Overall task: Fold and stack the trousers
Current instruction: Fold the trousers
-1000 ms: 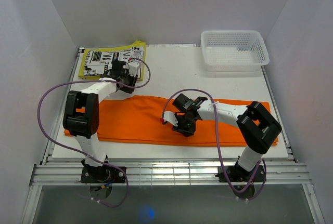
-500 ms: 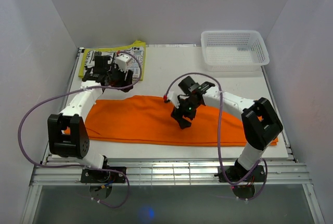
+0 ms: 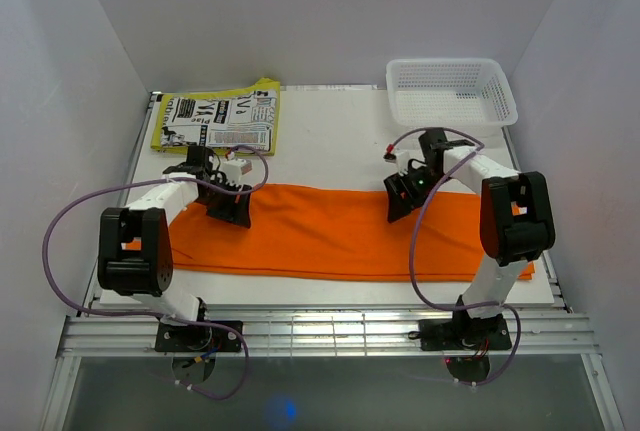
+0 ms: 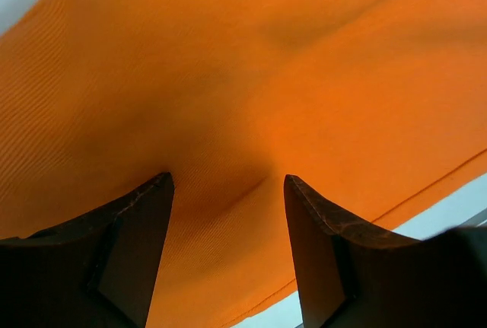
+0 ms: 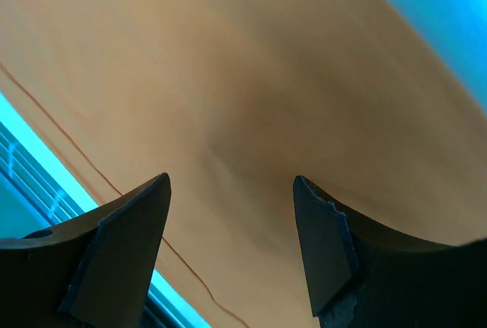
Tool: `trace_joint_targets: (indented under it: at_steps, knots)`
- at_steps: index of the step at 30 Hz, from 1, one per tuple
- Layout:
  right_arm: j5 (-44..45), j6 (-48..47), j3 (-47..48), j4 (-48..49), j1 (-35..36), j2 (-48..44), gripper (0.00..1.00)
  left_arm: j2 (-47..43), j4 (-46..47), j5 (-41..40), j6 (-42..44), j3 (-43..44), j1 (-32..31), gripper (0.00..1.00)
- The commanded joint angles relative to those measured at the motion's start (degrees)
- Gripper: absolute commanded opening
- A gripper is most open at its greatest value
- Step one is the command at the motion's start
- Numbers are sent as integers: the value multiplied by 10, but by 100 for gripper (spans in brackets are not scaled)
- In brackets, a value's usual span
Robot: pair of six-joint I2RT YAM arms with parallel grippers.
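Orange trousers (image 3: 330,233) lie flat on the white table (image 3: 330,146) as one long strip, from the left side to the right side, in the half nearer to the arm bases. The left gripper (image 3: 230,209) is low over the far edge of the cloth, near its left end. Its wrist camera shows the two dark fingers (image 4: 129,252) standing wide apart, with only orange fabric between them and nothing held. The right gripper (image 3: 398,201) is low over the same far edge, toward the right part of the strip. Its fingers (image 5: 114,252) are also spread wide over the cloth. I cannot tell if the tips touch the fabric. A white plastic basket (image 3: 450,93) stands at the far right corner, well apart from the trousers. A printed sheet (image 3: 215,116) on something yellow lies at the far left.
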Motion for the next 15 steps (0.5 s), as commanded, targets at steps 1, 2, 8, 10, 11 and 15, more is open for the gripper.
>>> trace_joint_targets:
  at_steps: [1, 2, 8, 10, 11, 15]
  knots:
    - [33, -30, -37, -34, -64, 3, 71, 9, 8, -42, -8, -11, 28, 70]
    - [46, -40, -41, -38, -94, 3, 71, 14, 11, -48, -11, -13, 29, 70]
    - [23, -55, 21, -124, -253, -59, 73, 30, 28, -83, -35, -8, 61, 71]
    - [34, -74, 52, -165, -300, -78, 74, 24, 33, -85, -42, -9, 61, 71]
    - [56, -80, 59, -174, -348, -83, 74, 21, 36, -82, -47, -10, 61, 72]
    - [97, -127, 62, -207, -449, -104, 76, 12, 38, -65, -56, -2, 61, 72]
